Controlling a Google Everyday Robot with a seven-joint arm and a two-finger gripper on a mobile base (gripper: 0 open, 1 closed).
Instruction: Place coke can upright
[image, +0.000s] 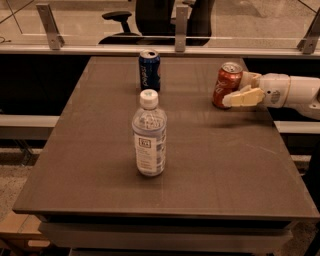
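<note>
Coke can (226, 82) against end effector (238, 90) near table (200, 170) edge

Was white and tubular along the arm (300, 92); ended at far right in a gripper (235, 90) with cream fingers (247, 97); bore a dark round mark (276, 96) near the wrist.

Red coke can (226, 82) leans to the right, claw (241, 93) beside it.

Dim warm light, perhaps overhead; soft shadow under gripper (235, 93) at table's (210, 170) right.
</note>
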